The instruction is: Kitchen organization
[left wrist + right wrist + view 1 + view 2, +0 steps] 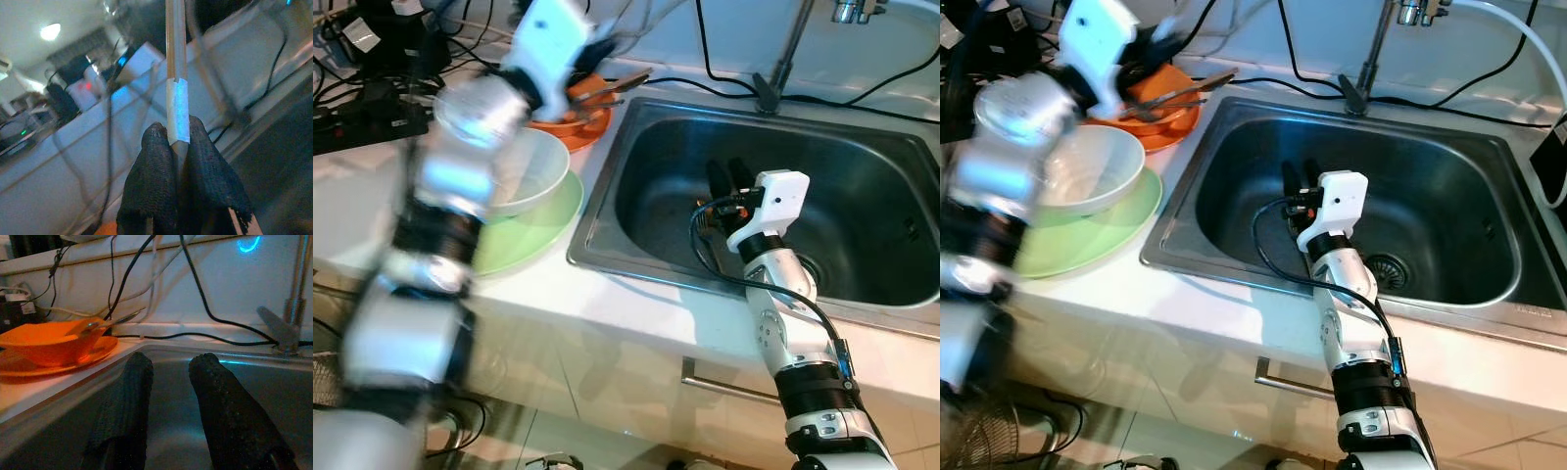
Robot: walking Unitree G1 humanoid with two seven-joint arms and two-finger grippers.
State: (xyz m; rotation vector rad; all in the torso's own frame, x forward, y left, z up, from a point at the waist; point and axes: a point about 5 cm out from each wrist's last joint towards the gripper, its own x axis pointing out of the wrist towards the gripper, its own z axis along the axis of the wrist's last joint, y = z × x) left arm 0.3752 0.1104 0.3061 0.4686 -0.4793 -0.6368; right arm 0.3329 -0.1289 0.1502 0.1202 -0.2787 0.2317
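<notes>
Left wrist view: the left claw (pixel 178 147) is pinching a thin rod-like utensil handle (pixel 177 98) with a pale taped band, which rises from between its fingers toward the top of the frame. In the left eye view that arm is blurred at upper left, above the orange bowl (pixel 576 117) of utensils. The right claw (pixel 168 396), fingers spread, hangs inside the steel sink (pixel 862 137) at frame centre.

The sink (pixel 862 284) sits at 3 o'clock of the stacked bowl (pixel 533 176) and plate (pixel 538 240); the dish (pixel 582 125) lies at 12 o'clock of them, the faucet (pixel 781 59) behind the sink.
</notes>
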